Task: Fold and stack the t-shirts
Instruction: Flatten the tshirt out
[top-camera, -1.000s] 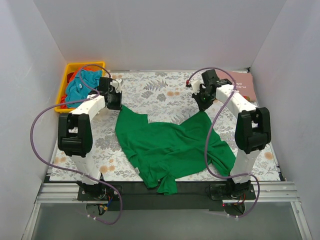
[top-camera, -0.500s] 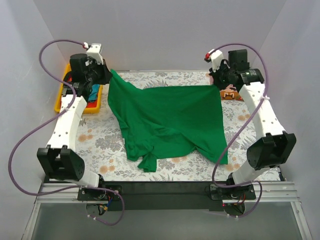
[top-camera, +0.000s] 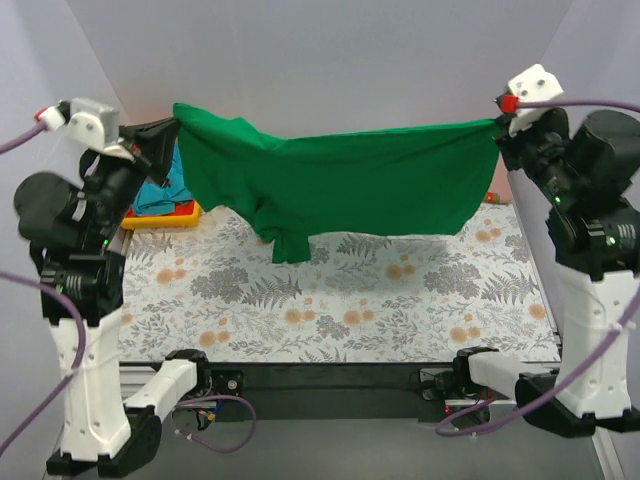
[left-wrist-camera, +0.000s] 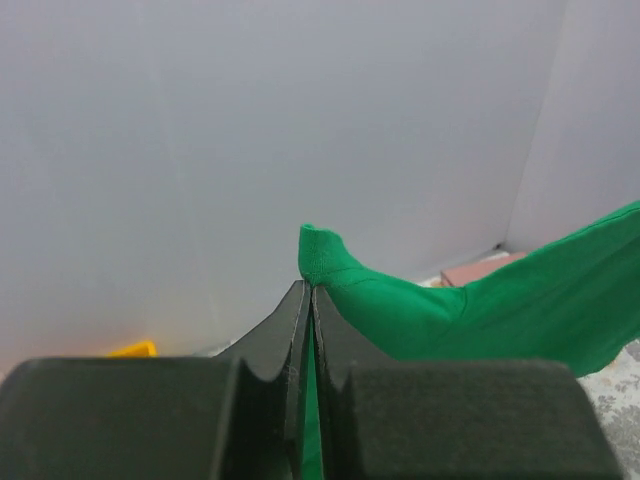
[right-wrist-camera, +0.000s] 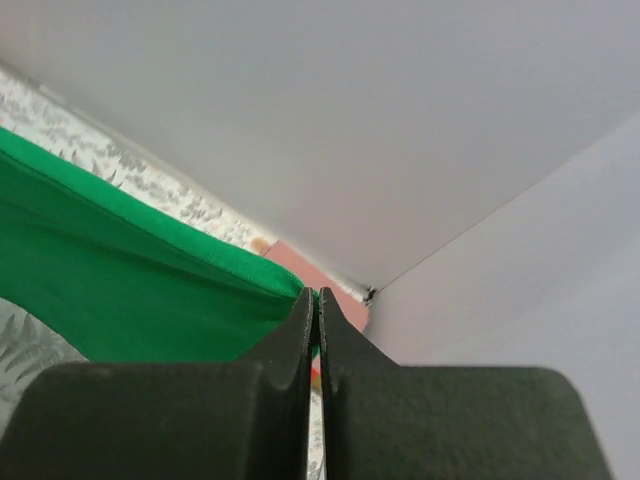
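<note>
The left fingers (left-wrist-camera: 285, 335) were pressed shut on one corner of the green t-shirt (top-camera: 370, 185), and a small nub of cloth poked up past their tips. The right fingers (right-wrist-camera: 295, 335) were closed just as tightly on the opposite corner, pinching the hemmed edge.

Between the two grips the shirt hung spread out in the air, well above the tabletop (top-camera: 350, 310). Its upper edge sagged a little in the middle, and a sleeve dangled lowest, left of centre. Both arms stood raised high, one at each side of the floral-covered surface.

Behind the shirt's left end, the yellow bin (top-camera: 150, 219) sat at the far left corner, with a teal shirt (top-camera: 160, 195) and something red in it. At the far right corner, a pink printed book or box (right-wrist-camera: 300, 265) lay flat against the wall, mostly hidden by the green cloth.
</note>
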